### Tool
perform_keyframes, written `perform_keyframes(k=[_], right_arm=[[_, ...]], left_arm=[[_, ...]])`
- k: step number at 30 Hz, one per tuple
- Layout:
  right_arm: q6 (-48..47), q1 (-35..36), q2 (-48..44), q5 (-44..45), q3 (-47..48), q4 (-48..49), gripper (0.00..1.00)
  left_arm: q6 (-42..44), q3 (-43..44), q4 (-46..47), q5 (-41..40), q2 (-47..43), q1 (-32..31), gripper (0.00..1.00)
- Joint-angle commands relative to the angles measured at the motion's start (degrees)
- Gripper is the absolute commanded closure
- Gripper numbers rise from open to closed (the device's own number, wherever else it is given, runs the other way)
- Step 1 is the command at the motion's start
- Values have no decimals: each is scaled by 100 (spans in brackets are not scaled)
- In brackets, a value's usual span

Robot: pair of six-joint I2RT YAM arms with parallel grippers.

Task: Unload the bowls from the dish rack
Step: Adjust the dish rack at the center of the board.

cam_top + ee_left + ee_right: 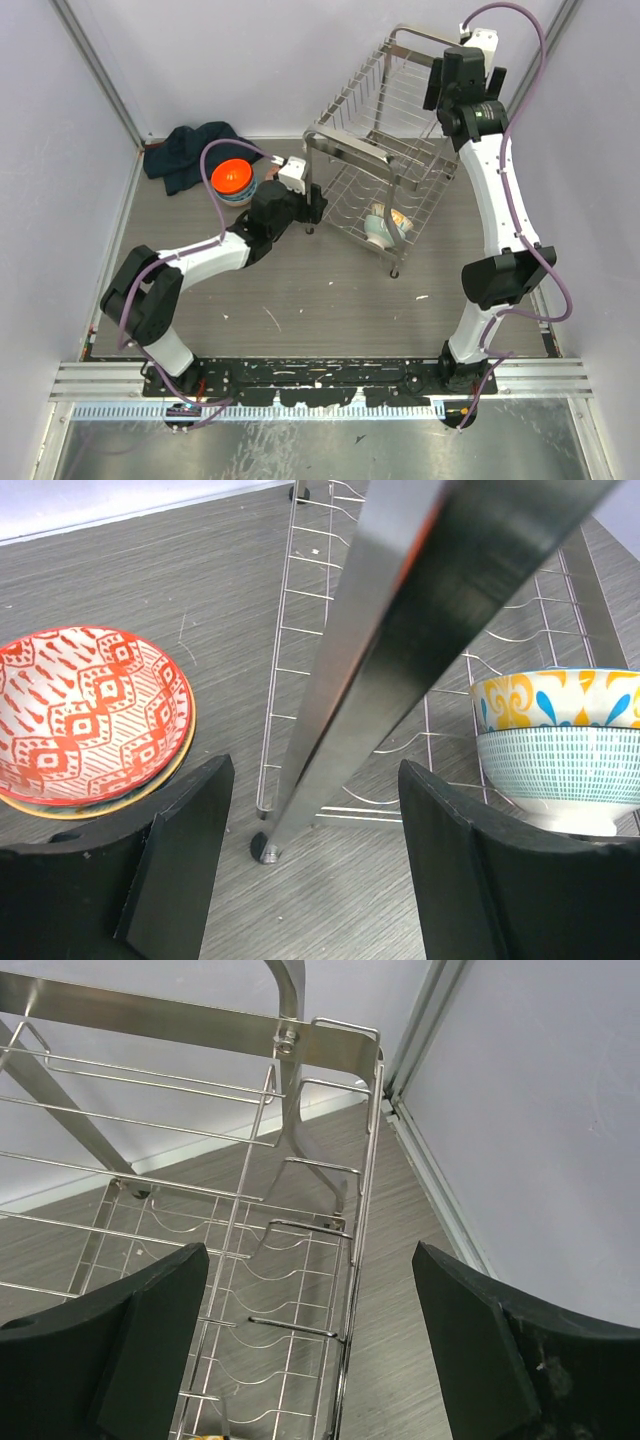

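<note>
The silver wire dish rack [385, 150] stands at the table's middle back. Two stacked bowls [383, 226] sit in its lower tier: a yellow-and-blue patterned one [560, 700] on a teal-lined white one [565, 770]. An orange-red patterned bowl [85, 710] rests on another bowl left of the rack, and a plain bright orange one sits on blue patterned bowls farther left. My left gripper [310, 860] is open and empty, low at the rack's near-left leg [400, 630]. My right gripper [310, 1350] is open and empty, high over the rack's far right end [300, 1230].
A dark cloth [188, 152] lies at the back left by the wall. White walls with metal frame posts [100, 70] close in the table on both sides and the back.
</note>
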Motion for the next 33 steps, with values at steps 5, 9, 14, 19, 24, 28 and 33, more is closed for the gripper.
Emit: perform_keyframes(k=[5, 9, 14, 19, 24, 28, 33], right_arm=[[45, -120, -292, 150, 34, 38, 10], [42, -126, -428, 249, -121, 7, 10], [44, -154, -592, 329, -329, -26, 10], [60, -170, -698, 382, -408, -88, 10], [99, -176, -870, 402, -583, -87, 10], [124, -179, -1032, 420, -728, -89, 10], [165, -178, -1216, 412, -912, -89, 10]], left_arm=[[37, 395, -148, 163, 285, 195, 26], [48, 541, -170, 251, 403, 288, 26], [52, 705, -174, 352, 563, 350, 26], [63, 878, -187, 435, 695, 374, 26], [81, 1144, -264, 486, 888, 433, 26], [53, 1399, -331, 572, 1087, 553, 26], [7, 1754, -447, 719, 1356, 719, 26]])
